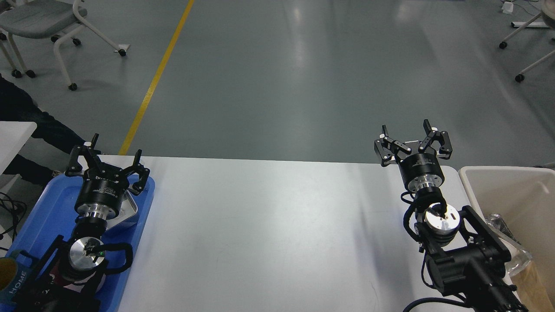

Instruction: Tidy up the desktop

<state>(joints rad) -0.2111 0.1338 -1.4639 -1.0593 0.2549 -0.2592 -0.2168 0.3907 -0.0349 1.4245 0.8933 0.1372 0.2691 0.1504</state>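
Desktop (269, 225) spans the middle, bare white between my arms. Looks rigid, smooth, slick; nothing on it to grasp, and it's not a thing to lift. My left gripper (108, 162) is spread, hovering over blue tray (47, 208) holding a metal dish (130, 212). My right gripper (412, 138) is spread, holding nothing, near beige bin (511, 190).

My worktop (269, 225) looks smooth, white and faintly glossy. On the left sits a shiny blue plastic tray (47, 208) holding a brushed metal pan (130, 212). The right bin (511, 190) reads as matt beige plastic; the far floor (303, 65) gleams.
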